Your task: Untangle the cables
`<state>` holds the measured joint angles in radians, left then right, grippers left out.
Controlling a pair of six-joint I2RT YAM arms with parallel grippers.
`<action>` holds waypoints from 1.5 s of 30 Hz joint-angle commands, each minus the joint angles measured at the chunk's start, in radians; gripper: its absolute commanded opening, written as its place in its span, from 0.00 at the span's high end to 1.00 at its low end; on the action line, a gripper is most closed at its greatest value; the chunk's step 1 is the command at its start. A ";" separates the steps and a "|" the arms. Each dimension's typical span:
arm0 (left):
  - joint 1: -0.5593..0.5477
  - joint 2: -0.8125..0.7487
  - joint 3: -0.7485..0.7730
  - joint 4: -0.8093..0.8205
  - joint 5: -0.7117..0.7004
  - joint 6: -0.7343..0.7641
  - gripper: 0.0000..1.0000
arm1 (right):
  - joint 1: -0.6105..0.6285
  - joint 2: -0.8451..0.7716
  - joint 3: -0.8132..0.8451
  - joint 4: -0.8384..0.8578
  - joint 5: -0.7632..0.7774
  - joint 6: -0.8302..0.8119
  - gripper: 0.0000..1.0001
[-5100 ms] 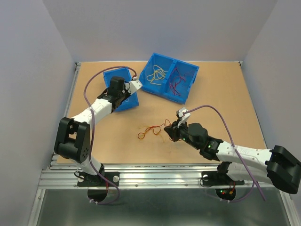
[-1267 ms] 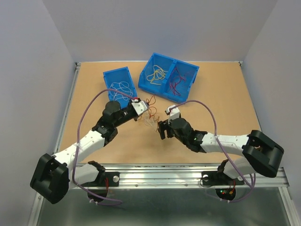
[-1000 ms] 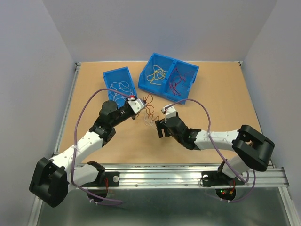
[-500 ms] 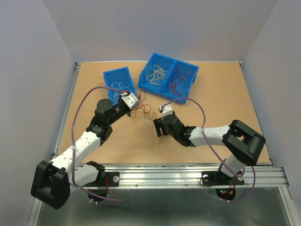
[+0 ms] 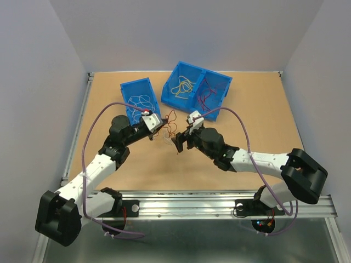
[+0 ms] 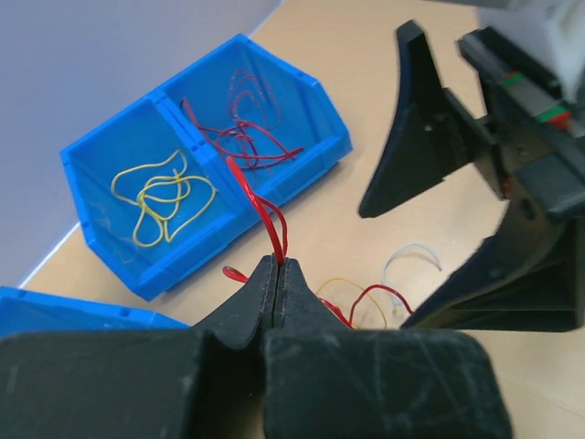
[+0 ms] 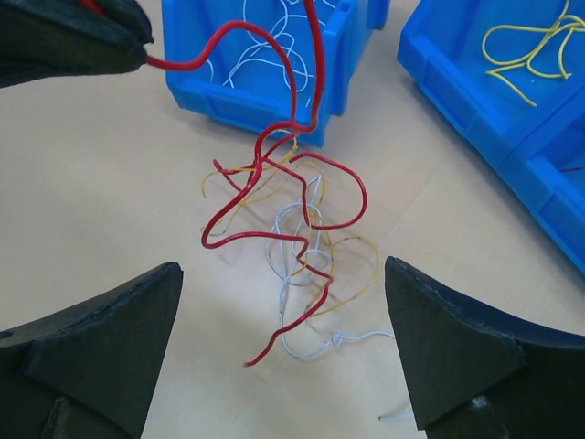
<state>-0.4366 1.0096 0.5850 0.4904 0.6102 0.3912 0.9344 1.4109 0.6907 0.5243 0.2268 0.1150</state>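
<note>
Left wrist view: left claw (image 6: 277, 267) pinched fully closed on one red cable (image 6: 260, 206). The strand rises from the tips toward the two-part blue bin (image 6: 315, 137) — the top view is too coarse to show this.

Right wrist view: right claw (image 7: 281, 270) spread wide, gripping nothing, its fingers either side of the tangle of cables (image 7: 309, 218) over the bench (image 7: 110, 201). The tangle's long axis runs from the single blue bin (image 7: 247, 101) toward the right claw — red, yellow and white loops interlaced.

I note, upper centre of overhead view: small blue bin (image 5: 135, 83), two-compartment blue bin (image 5: 178, 104) just right, both on tan table (image 5: 258, 126).
</note>
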 commanded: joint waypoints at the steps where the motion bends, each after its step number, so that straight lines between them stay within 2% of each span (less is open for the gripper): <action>1: 0.001 -0.060 0.067 -0.021 0.150 -0.012 1.00 | -0.005 -0.007 0.012 0.178 -0.015 -0.069 0.02; 5: -0.001 -0.106 0.081 -0.058 0.242 -0.014 1.00 | -0.005 -0.030 -0.013 0.302 -0.064 -0.093 0.01; 8: -0.001 -0.124 0.082 -0.073 0.278 -0.025 1.00 | -0.005 -0.032 -0.014 0.350 -0.158 -0.106 0.01; 14: -0.001 -0.149 0.114 -0.134 0.376 -0.038 1.00 | -0.003 -0.001 -0.006 0.381 -0.155 -0.155 0.09; 16: -0.001 -0.164 0.122 -0.138 0.422 -0.058 1.00 | -0.003 -0.001 -0.036 0.448 -0.176 -0.158 0.19; 20: -0.001 -0.184 0.125 -0.138 0.448 -0.074 1.00 | -0.003 -0.006 -0.060 0.522 -0.196 -0.150 0.68; 21: -0.001 -0.189 0.125 -0.133 0.445 -0.072 0.99 | -0.003 -0.006 -0.060 0.523 -0.195 -0.149 0.91; 22: -0.001 -0.192 0.119 -0.128 0.436 -0.074 0.95 | -0.003 -0.009 -0.062 0.526 -0.193 -0.144 0.99; 23: 0.001 -0.195 0.116 -0.119 0.410 -0.075 0.89 | -0.005 -0.010 -0.065 0.528 -0.196 -0.140 1.00; 24: 0.002 -0.206 0.101 -0.112 0.392 -0.075 0.71 | -0.003 -0.013 -0.068 0.534 -0.198 -0.137 0.99; 27: 0.006 -0.262 0.052 -0.034 0.271 -0.095 0.32 | -0.005 -0.032 -0.074 0.536 -0.190 -0.124 0.99; 28: 0.006 -0.284 -0.011 0.056 0.229 -0.113 0.27 | -0.003 -0.038 -0.074 0.536 -0.181 -0.121 0.99; 30: 0.006 -0.350 -0.074 0.132 0.122 -0.143 0.19 | -0.003 -0.069 -0.085 0.536 -0.182 -0.118 0.99; 32: 0.007 -0.377 -0.135 0.206 0.039 -0.149 0.18 | -0.003 -0.096 -0.092 0.536 -0.195 -0.085 1.00; 34: 0.010 -0.385 -0.152 0.226 0.014 -0.147 0.15 | -0.005 -0.138 -0.100 0.533 -0.216 -0.075 1.00; 40: 0.019 -0.270 -0.123 0.234 0.045 -0.137 0.15 | -0.005 -0.216 -0.074 0.451 -0.293 -0.040 0.99; 45: 0.019 -0.089 -0.038 0.240 0.157 -0.167 0.19 | -0.003 -0.230 -0.051 0.399 -0.340 -0.020 1.00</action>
<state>-0.4236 0.8333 0.4671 0.6674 0.6960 0.2554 0.9344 1.1934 0.6044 0.9489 -0.0608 0.0689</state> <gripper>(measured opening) 0.822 0.032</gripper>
